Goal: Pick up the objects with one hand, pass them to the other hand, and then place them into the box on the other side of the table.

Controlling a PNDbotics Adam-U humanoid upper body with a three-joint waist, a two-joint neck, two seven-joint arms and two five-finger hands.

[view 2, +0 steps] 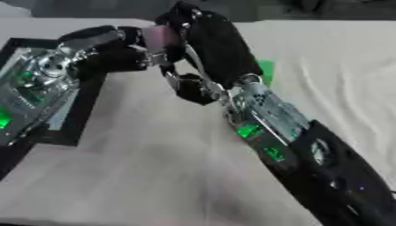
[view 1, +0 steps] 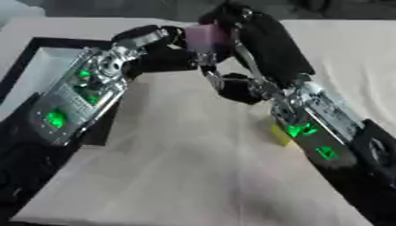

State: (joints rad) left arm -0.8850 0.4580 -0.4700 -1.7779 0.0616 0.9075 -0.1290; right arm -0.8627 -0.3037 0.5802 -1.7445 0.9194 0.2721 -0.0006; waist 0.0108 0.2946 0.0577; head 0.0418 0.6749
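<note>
Where the frame's left edge runs, a black-rimmed box [view 1: 23,62] with a pale inside lies on the table [view 1: 193,176], partly covered by the left arm. That arm rises from the lower left corner toward the upper middle, its silver forearm lit by green lights. The left hand [view 1: 147,42] sits in the upper middle of the frame, just right of the box's far corner, its dark fingers curled toward a pink block [view 1: 205,37] and touching its left side. The block is held up off the table between the two hands, at the top centre of the left eye view. On its right, the right hand [view 1: 255,39] is closed round it, dark fingers wrapping over the top and side. Whether the left hand truly grips the block or only touches it cannot be told. From the right hand the right arm slopes down to the lower right corner, also showing green lights. Beside that forearm, a small yellow thing [view 1: 280,134] lies on the table, and a green patch [view 2: 267,70] shows behind the arm in the right eye view.
</note>
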